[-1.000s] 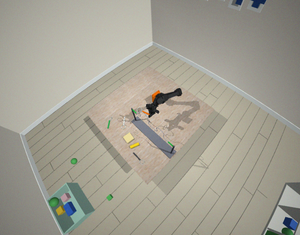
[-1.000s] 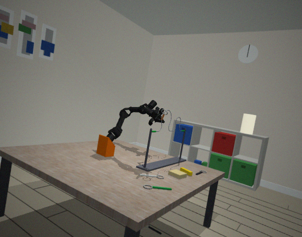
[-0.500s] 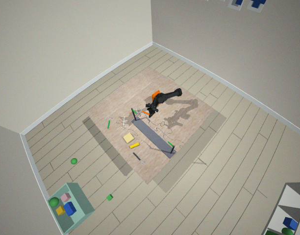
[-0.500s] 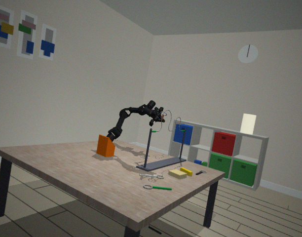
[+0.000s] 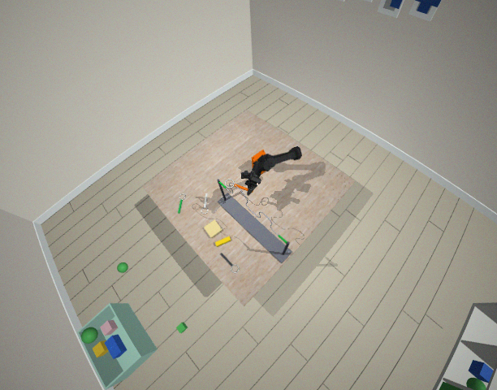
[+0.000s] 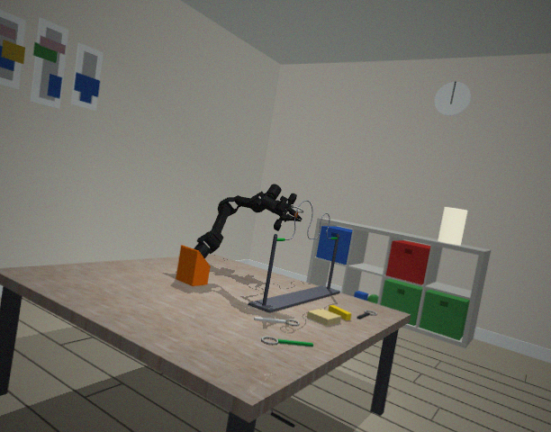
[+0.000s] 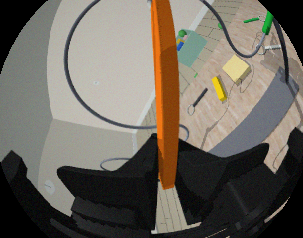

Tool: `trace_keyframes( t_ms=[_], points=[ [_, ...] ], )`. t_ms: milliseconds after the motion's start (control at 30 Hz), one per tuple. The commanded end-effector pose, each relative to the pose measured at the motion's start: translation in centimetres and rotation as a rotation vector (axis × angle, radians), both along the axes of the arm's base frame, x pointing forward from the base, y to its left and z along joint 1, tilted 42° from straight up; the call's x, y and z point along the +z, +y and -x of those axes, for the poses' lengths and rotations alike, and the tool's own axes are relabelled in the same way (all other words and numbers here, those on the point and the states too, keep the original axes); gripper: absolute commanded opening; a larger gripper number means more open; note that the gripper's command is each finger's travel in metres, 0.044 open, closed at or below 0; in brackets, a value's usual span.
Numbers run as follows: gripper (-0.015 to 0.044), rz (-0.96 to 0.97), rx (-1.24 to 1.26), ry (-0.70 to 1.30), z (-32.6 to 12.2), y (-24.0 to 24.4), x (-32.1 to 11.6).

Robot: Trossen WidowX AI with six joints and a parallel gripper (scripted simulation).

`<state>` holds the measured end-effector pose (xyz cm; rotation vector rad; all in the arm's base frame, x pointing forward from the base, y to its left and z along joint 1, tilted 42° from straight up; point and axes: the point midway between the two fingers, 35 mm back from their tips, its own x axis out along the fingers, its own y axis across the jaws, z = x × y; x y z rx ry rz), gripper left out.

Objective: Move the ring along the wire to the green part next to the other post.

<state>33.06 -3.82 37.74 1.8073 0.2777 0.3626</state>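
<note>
My gripper (image 5: 248,189) (image 6: 298,217) (image 7: 160,137) is shut on the orange handle (image 5: 240,187) (image 7: 166,89), high above the table. The ring (image 5: 229,183) (image 6: 296,210) is at the handle's far end, near the upper wire on the side of the nearer post (image 6: 269,269) (image 7: 285,59); in the wrist view it is almost wholly out of frame. Whether it touches the grey wire (image 6: 310,223) (image 7: 66,59) is too small to tell. One green part (image 5: 222,184) (image 6: 280,239) (image 7: 267,22) is below the ring; the other green part (image 5: 283,239) (image 6: 333,238) is by the far post (image 5: 286,248) (image 6: 332,262).
The posts stand on a grey base (image 5: 252,227) (image 6: 299,297) (image 7: 260,116). Around it lie a pale block (image 5: 213,228) (image 6: 323,316), a yellow block (image 5: 222,241) (image 6: 339,312), and loose rings with a white handle (image 5: 205,200), a green handle (image 5: 180,205) and a dark handle (image 5: 226,259).
</note>
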Motion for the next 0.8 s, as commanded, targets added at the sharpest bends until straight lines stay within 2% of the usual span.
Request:
trace_keyframes(
  t_ms=[0, 767],
  points=[
    [-0.015, -0.053, 0.007, 0.0, 0.02, -0.02, -0.16],
    [-0.015, -0.33, 0.027, -0.035, 0.13, -0.46, 0.57]
  ],
)
